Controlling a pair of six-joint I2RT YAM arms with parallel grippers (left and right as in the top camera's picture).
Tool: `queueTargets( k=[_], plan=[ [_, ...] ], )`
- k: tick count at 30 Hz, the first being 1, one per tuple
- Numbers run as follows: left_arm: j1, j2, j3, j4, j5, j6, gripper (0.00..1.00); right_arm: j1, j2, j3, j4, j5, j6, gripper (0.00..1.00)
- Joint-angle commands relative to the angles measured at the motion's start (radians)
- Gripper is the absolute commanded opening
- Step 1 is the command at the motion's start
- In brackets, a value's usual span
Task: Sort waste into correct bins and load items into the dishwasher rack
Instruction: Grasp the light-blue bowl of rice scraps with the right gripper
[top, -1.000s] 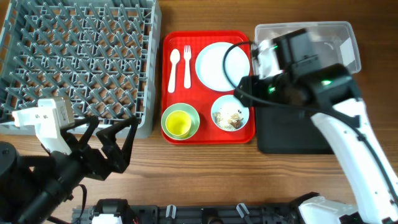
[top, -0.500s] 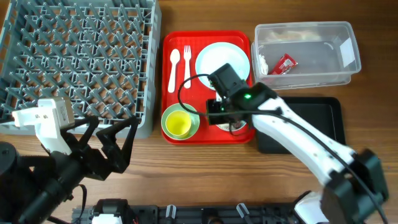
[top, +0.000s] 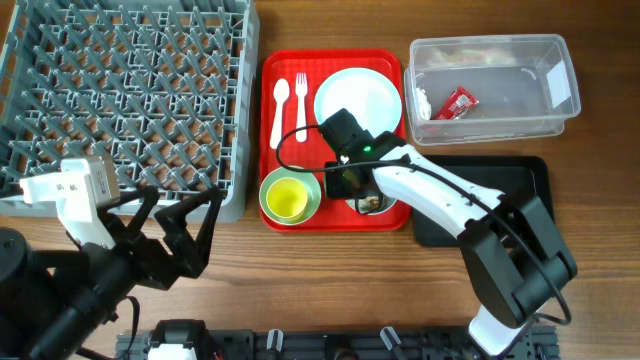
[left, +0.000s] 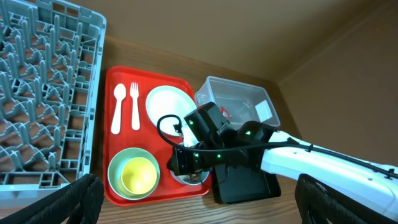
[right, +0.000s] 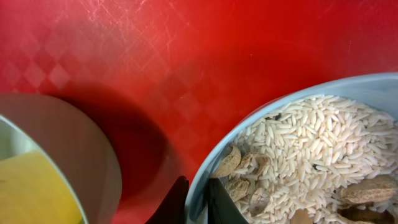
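While right claw (right: 196, 202) pinches bowl (right: 367, 86) rim | left claw (top: 178, 212) wide | wrapper (top: 459, 102) print illegible

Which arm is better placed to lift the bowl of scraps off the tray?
Right: the right gripper pinches the bowl at its rim; the left gripper hangs open by the rack, off the red tray.

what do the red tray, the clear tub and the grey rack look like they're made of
Red tray: likely plastic, glossy with embossed diamond pattern. Clear tub: transparent plastic; red wrapper shows through. Grey rack: probably matte moulded plastic, judging by its peg grid.
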Motion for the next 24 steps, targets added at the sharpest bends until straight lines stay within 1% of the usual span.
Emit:
queueTargets(
  k=[1, 8, 16, 22, 24],
  plan=[
    [-0.005, 0.002, 0.008, 0.003, -0.006, 0.02, 1.0, 0.0, 0.023, -0.001, -0.004, 0.047, 0.015, 0.04],
    [-0.005, 0.002, 0.008, 0.003, -0.006, 0.02, 1.0, 0.0, -0.002, 0.022, -0.092, 0.045, 0.025, 0.04],
    [-0.005, 0.002, 0.008, 0.003, -0.006, 0.02, 1.0, 0.0, -0.123, 0.035, -0.138, 0.045, -0.026, 0.04],
    [-0.005, 0.002, 0.008, 0.003, -0.006, 0.02, 1.0, 0.001, -0.169, 0.039, -0.158, 0.044, -0.106, 0.04],
    [-0.005, 0.002, 0.008, 0.003, -0.006, 0.02, 1.0, 0.001, -0.183, 0.048, -0.177, 0.043, -0.106, 0.04]
  ],
)
